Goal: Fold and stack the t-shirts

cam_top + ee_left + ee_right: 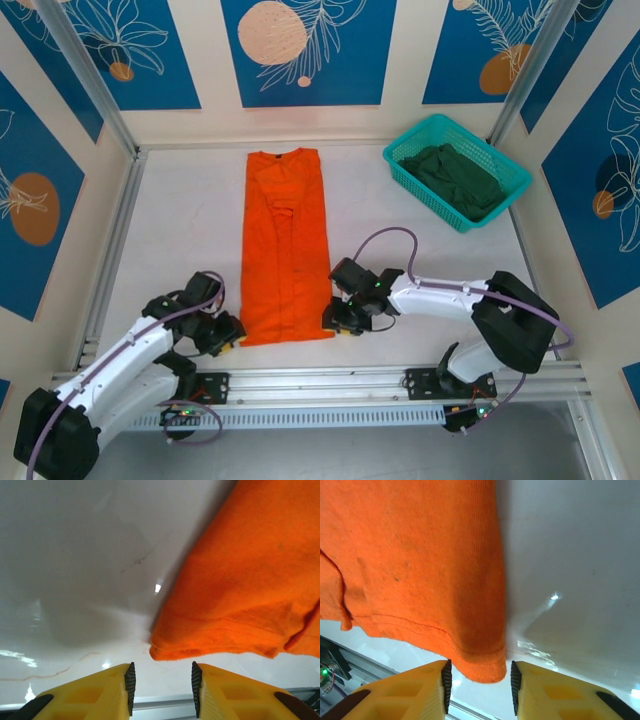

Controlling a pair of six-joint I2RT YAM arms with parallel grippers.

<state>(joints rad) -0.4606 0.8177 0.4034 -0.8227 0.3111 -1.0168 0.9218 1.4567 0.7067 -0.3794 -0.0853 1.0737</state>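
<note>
Yellow-fingered, the left claw (162, 682) stands part open and empty, low over the white surface (75, 555), with the near-left hem corner of the orange t-shirt (240, 580) just ahead of its pads. That shirt lies as 1 long narrow strip, collar far, hem near. At the near-right corner the right claw (479, 682) is likewise part open; the hem corner sits between its pads, not yet pinched. Farther right, the green t-shirt (455, 180) lies crumpled in the teal basket (412, 183). Cloth this light and limp will likely sag and slip, so I judge the 2 near hem corners, layers pinched together, the places to grip.
</note>
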